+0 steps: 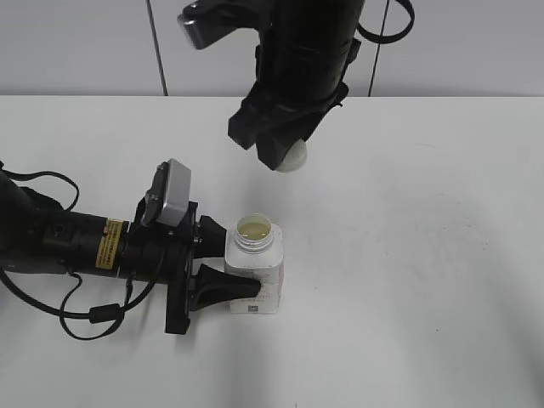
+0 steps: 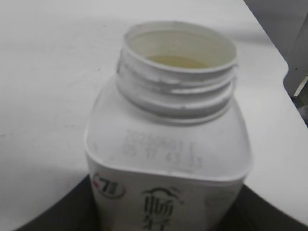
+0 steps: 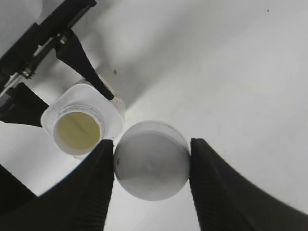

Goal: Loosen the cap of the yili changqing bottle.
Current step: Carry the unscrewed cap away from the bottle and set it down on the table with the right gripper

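Progress — cap (image 3: 151, 166) already off, neck bare, task judged done | Bottle (image 1: 253, 272) upright at lower centre, clamped by left gripper (image 1: 228, 265) from the left | Cap held aloft at upper centre, pinched between the jaws of right gripper (image 3: 151, 168) — only release left.

A plain white table (image 1: 425, 255) is seen filling most of the exterior view. Behind it, a pale grey wall (image 1: 76, 42) is shown, crossed by thin dark vertical seams (image 1: 156, 47) between its panels.
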You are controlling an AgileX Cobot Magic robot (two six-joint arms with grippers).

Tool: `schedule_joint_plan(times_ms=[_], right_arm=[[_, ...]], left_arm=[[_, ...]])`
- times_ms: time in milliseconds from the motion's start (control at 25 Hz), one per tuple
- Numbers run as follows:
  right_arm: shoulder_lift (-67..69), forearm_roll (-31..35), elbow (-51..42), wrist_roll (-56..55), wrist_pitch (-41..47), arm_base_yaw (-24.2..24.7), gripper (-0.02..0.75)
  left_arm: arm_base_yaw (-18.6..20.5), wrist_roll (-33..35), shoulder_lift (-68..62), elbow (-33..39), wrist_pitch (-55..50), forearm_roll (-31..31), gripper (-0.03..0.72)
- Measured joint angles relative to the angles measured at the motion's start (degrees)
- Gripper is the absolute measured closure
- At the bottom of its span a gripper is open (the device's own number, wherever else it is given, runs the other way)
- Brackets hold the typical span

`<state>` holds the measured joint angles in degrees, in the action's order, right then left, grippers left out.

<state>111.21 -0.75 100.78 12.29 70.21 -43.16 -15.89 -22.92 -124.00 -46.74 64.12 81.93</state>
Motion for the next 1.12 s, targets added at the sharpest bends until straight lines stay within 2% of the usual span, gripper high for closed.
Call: schedule_joint_plan(times_ms=[280,840,1000,1120], right_arm=[[0.0,3.6,0.0,-6.7,0.0,3.7,0.353],[0.0,3.7,-3.2,-9.4,0.0,21.8,0.353],[0.0,3.9,-7.2,-10.2,-1.1,23.8,0.353],[0.0,5.9,-11.7,-10.6,-6.4,24.3,0.353]], left_arm=[[0.0,0.0,0.0,0.0,0.0,0.0,0.319],[0.0,0.0,0.0,0.0,0.1,0.0,0.319],[0.0,0.0,0.0,0.0,0.1,0.1,0.319],[0.0,0.0,0.0,0.0,0.1,0.1,0.319]])
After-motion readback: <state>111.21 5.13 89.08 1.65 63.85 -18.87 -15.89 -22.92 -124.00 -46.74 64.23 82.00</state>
